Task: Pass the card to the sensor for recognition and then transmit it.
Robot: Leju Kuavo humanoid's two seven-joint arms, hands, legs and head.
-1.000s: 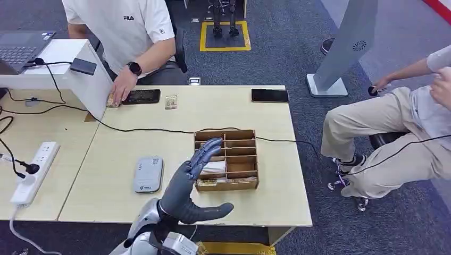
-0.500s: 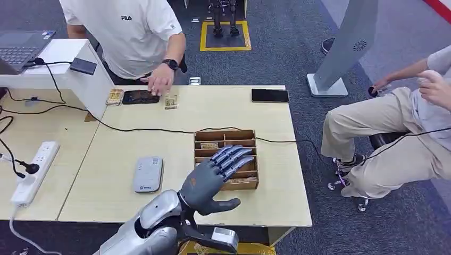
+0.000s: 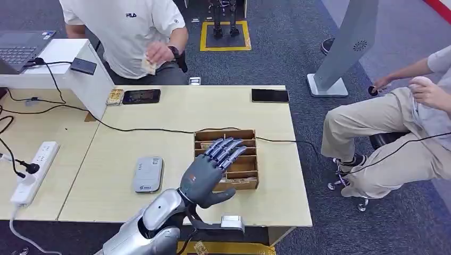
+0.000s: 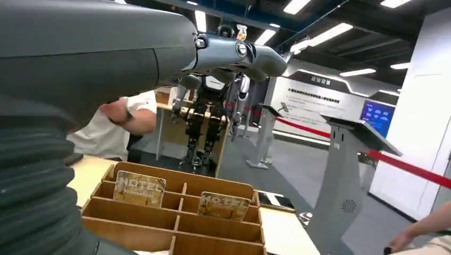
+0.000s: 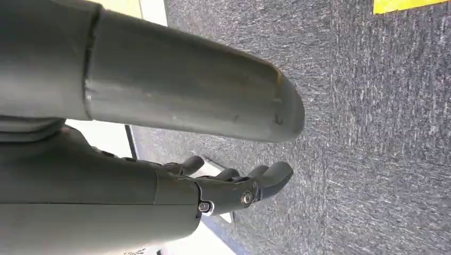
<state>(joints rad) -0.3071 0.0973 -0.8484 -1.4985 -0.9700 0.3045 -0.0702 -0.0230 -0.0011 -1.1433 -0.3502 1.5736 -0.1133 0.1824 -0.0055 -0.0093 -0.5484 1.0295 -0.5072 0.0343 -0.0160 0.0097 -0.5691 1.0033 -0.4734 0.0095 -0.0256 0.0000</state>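
Observation:
My left hand (image 3: 209, 174) hovers palm down over the front of the wooden card box (image 3: 253, 158), fingers spread and holding nothing. In the left wrist view the hand (image 4: 106, 58) stretches above the box (image 4: 175, 220), where two brown "HOTEL" cards (image 4: 139, 187) (image 4: 223, 205) stand upright in the back slots. The grey card sensor (image 3: 148, 173) lies flat on the table left of the box. My right hand (image 5: 175, 191) hangs over the carpet, fingers loosely bent and holding nothing.
A person in a white shirt across the table holds a card (image 3: 148, 64) at chest height. A small card stack (image 3: 115, 97) and two dark phones (image 3: 141, 96) (image 3: 270, 95) lie along the far edge. A black cable crosses the table behind the box. Another seated person is at the right.
My left hand turned from edge-up to palm down and moved forward over the box. The person picked a card off the far edge of the table and raised it.

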